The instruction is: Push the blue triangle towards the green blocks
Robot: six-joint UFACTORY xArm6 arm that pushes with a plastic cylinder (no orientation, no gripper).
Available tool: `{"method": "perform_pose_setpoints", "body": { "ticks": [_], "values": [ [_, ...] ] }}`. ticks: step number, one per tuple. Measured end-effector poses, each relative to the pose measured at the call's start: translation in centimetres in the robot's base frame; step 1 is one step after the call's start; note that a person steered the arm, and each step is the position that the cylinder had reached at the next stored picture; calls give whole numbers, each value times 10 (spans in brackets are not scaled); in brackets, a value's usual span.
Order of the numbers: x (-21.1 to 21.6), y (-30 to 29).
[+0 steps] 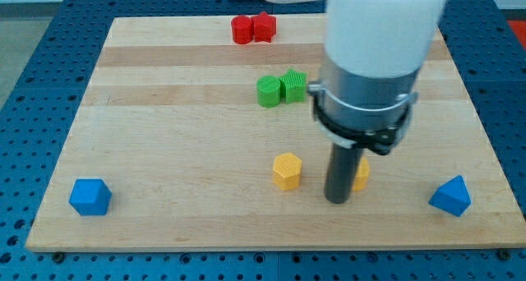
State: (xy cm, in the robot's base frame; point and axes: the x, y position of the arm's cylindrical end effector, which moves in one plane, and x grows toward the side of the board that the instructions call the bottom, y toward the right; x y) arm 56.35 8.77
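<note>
Near the view's bottom, right of centre, the rod's tip (338, 200) sits on the wooden board (181, 149), no gripper so nothing held, touching or just beside a yellow block (361, 176) mostly hidden behind the rod, cannot tell which. Yellow hexagonal block (288, 171) near on its left, blue triangle (451, 196) well apart to the right near the board's bottom right corner. Two touching green blocks (281, 89) above the tip, red blocks (252, 28) at the top edge, blue block (89, 197) at bottom left.
</note>
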Motion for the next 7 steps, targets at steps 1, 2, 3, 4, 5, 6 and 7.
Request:
{"method": "perform_pose_setpoints", "body": {
  "ticks": [1, 2, 3, 4, 5, 6, 7],
  "values": [
    [14, 25],
    [39, 59],
    [49, 102],
    [48, 132],
    [34, 139],
    [16, 139],
    [-4, 139]
  ]
}}
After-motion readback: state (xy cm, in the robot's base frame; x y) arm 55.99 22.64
